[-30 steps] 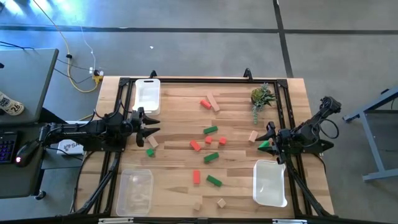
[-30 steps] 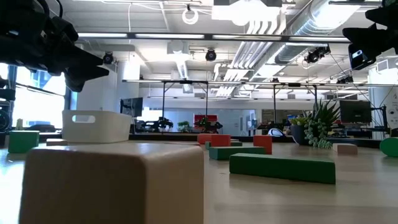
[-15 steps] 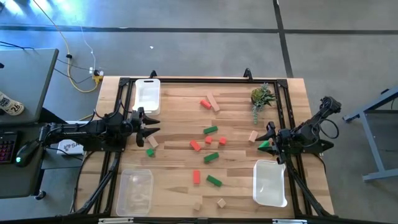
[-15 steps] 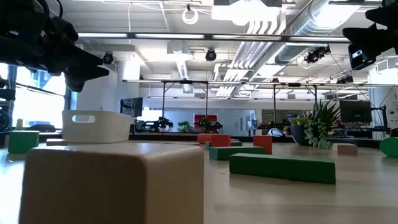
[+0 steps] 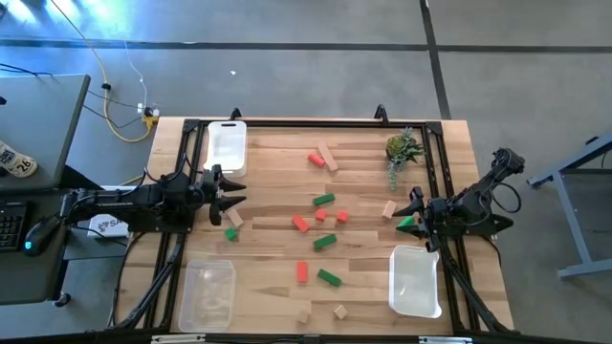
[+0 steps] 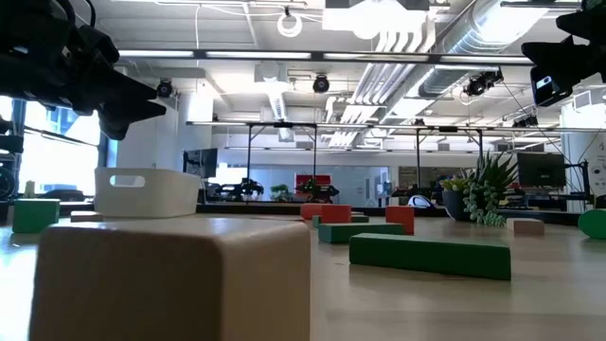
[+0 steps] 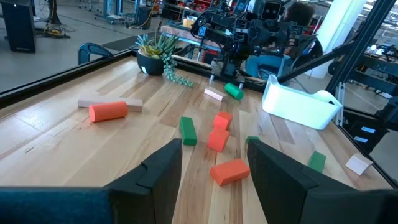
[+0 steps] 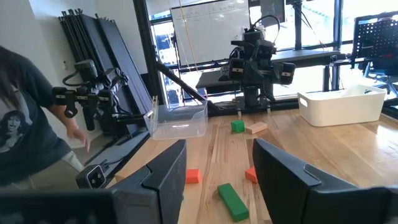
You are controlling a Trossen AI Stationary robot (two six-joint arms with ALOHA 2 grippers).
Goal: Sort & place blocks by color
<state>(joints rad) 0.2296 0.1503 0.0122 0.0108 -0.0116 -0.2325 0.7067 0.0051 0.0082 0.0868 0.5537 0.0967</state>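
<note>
Red, green and tan blocks lie scattered flat on the table's middle, among them a green bar (image 5: pixel 323 200), a red block (image 5: pixel 300 223) and a tan block (image 5: pixel 389 208). My left gripper (image 5: pixel 229 198) hovers open at the left edge, above a tan block (image 5: pixel 235 219) and a green block (image 5: pixel 230 233). My right gripper (image 5: pixel 413 210) hovers open at the right edge. A rounded green block (image 5: pixel 406 223) lies on the table just below it, apart from the fingers. In the left wrist view the open fingers (image 7: pixel 214 149) frame a red block (image 7: pixel 229 171).
A white tray (image 5: pixel 227 145) stands at the far left. A clear tray (image 5: pixel 207 294) sits at the near left and another white tray (image 5: pixel 415 281) at the near right. A small potted plant (image 5: pixel 402 148) stands at the far right. A person (image 8: pixel 25 124) is beside the table.
</note>
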